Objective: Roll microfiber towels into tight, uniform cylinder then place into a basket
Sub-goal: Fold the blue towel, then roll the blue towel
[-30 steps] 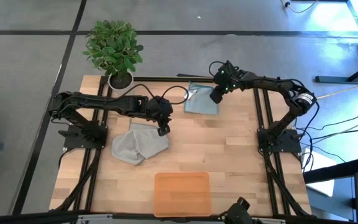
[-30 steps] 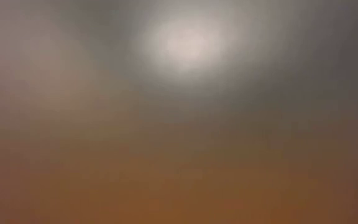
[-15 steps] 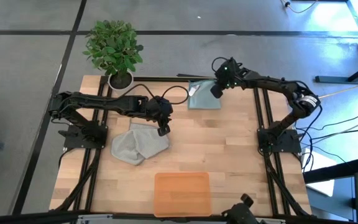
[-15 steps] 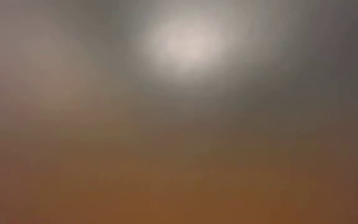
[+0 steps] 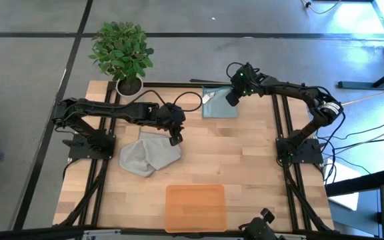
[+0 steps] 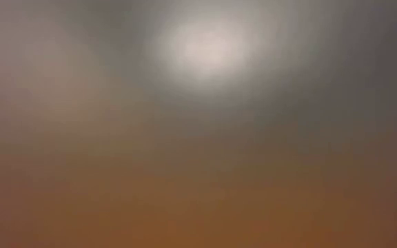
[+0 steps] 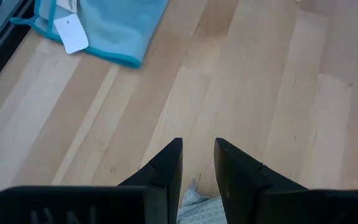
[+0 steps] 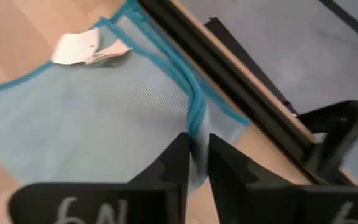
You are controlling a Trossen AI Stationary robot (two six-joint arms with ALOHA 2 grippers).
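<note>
While scanning from the left, meeting first the potted plant [image 5: 121, 53], standing just off the far left corner of the table [image 5: 245, 167]. Reaching rightward from the table's left edge with the left arm, holding the left gripper [image 5: 174, 138] at the far right corner of the light grey towel [image 5: 145, 155]. Lying crumpled and partly folded over itself on the table's left half, that towel. Holding nothing between the left fingers [image 7: 166, 168], partly open. Resting at the near edge, about mid-table and well apart from both towels: the basket [image 5: 195, 207]. Lying flat against the far edge, right of centre, white tag showing: the pale blue towel [image 5: 215, 110]. Coming in from the right side with the right arm, setting the right gripper [image 5: 232, 100] on that towel's far right edge. Opening the right fingers around a raised fold of the blue hem. Showing only blur in the low view.
</note>
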